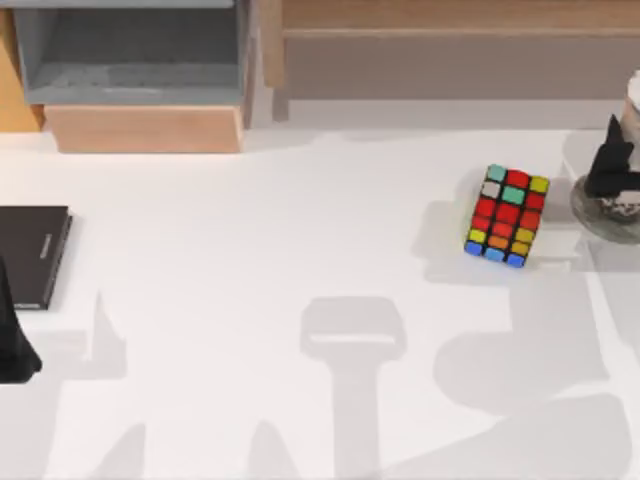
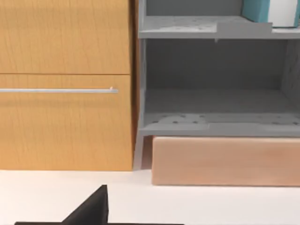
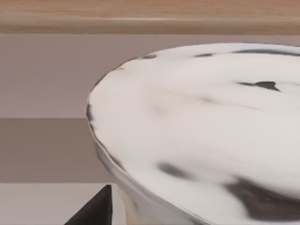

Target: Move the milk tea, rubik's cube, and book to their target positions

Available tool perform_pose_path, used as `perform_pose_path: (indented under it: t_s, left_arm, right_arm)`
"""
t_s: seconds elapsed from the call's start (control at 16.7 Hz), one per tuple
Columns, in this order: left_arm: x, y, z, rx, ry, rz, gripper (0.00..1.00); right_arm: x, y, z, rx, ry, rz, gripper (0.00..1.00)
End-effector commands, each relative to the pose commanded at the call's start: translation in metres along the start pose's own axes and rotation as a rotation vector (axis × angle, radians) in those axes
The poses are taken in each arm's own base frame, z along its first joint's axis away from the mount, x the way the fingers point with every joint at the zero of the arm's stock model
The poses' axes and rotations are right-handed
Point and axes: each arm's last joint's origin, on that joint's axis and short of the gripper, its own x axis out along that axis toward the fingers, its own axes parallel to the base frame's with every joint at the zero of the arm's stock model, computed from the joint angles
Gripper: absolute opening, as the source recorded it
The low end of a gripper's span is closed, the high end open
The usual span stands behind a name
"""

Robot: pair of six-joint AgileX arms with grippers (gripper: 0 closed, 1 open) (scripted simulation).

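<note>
The rubik's cube (image 1: pixel 507 216) stands on the white table, right of centre. At the table's far right edge my right gripper (image 1: pixel 612 162) hovers beside the milk tea (image 1: pixel 633 108). The cup's white top (image 3: pixel 201 131) looms very close in the right wrist view, off to one side of a black fingertip (image 3: pixel 96 208), and the gripper looks open. The teal box (image 2: pixel 255 9) stands on the upper level of the grey shelf (image 2: pixel 211 119). My left gripper (image 1: pixel 12 345) is parked at the table's left edge, open, one fingertip (image 2: pixel 93 211) showing.
A flat grey round disc (image 1: pixel 598 215) lies under the right gripper. A thin black book (image 1: pixel 30 255) lies at the left edge. A wooden block (image 1: pixel 145 128) sits in front of the shelf, and a wooden cabinet (image 2: pixel 61 93) stands beside it.
</note>
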Motion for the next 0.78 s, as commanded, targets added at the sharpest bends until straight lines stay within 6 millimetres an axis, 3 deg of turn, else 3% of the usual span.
perform_pose_path:
  t_s: [0.18, 0.6, 0.78]
  left_arm:
    - [0.000, 0.000, 0.000, 0.000, 0.000, 0.000, 1.00]
    - [0.000, 0.000, 0.000, 0.000, 0.000, 0.000, 1.00]
    - [0.000, 0.000, 0.000, 0.000, 0.000, 0.000, 1.00]
  right_arm:
    - [-0.001, 0.000, 0.000, 0.000, -0.002, 0.001, 1.00]
    - [-0.029, 0.000, -0.002, 0.000, -0.001, 0.001, 1.00]
    - [-0.029, -0.001, -0.003, 0.000, 0.003, -0.002, 1.00]
